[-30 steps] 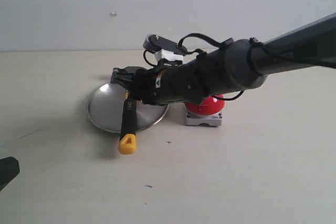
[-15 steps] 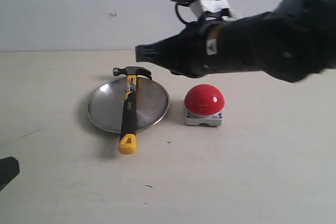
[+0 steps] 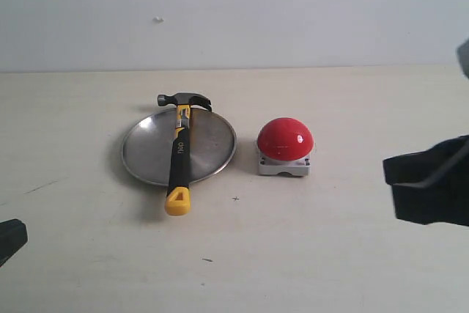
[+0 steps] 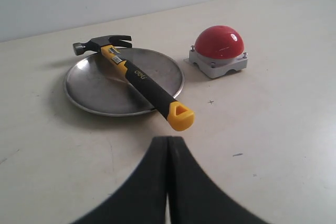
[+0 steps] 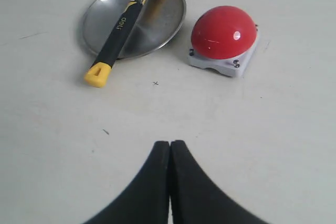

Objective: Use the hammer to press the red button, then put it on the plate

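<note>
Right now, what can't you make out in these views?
Right wrist view: hammer head cut by the top edge.
Exterior view: right gripper a dark blur cut by the right edge; left gripper only a corner at the left edge.
Exterior view: handle lettering too small to read.
All views: plate strip under the hammer hidden.

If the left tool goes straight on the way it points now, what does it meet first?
Probably the hammer, at its yellow butt end, almost straight ahead of the shut left tool; depth is unclear.
</note>
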Controlling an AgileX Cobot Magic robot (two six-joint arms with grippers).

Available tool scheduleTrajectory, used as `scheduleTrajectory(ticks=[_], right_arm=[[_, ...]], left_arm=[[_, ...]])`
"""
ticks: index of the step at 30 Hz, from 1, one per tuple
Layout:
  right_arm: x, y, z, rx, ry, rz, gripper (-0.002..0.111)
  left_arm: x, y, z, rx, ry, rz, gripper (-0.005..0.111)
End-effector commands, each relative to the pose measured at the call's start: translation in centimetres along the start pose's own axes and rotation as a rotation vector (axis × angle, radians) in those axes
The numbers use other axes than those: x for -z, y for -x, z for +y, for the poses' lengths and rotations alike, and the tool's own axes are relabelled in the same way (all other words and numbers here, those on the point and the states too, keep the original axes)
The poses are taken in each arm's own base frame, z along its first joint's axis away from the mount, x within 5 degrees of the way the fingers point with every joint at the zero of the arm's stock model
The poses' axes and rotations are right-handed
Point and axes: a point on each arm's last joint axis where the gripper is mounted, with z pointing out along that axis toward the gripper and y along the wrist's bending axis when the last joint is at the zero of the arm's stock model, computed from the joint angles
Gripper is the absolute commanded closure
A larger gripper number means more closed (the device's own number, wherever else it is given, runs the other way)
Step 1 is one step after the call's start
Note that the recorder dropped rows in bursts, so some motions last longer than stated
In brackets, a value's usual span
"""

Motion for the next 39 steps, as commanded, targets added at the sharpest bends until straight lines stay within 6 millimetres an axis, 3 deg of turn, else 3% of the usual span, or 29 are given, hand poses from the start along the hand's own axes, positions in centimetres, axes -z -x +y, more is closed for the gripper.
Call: scheduleTrajectory(ticks=[1, 9, 13, 20, 28, 34, 39], right_arm=[[2.4, -0.3, -0.3, 0.000, 0.019, -0.067, 0.108], [4.8, 0.0, -0.8, 0.082, 0.015, -0.206, 0.108], [6.0, 0.0, -2.3, 0.108, -0.071, -0.348, 0.108], [7.6, -2.7, -5.5, -0.003, -0.360, -0.533, 0.108], [9.2, -5.3, -6.2, -0.085, -0.549, -0.662, 0.108], [9.2, -5.6, -6.2, -0.052, -0.560, -0.669, 0.108], [7.6, -6.6, -6.7, -0.037, -0.540, -0.682, 0.108]], left_arm=[[0.0, 0.1, 0.0, 0.013, 0.003, -0.011, 0.107], [0.0, 0.1, 0.0, 0.013, 0.003, -0.011, 0.107], [0.0, 0.1, 0.0, 0.013, 0.003, -0.009, 0.107], [0.0, 0.1, 0.0, 0.013, 0.003, -0.009, 0.107], [0.0, 0.1, 0.0, 0.013, 0.003, -0.009, 0.107], [0.0, 0.1, 0.0, 0.013, 0.003, -0.009, 0.107], [0.0, 0.1, 0.0, 0.013, 0.003, -0.009, 0.107]])
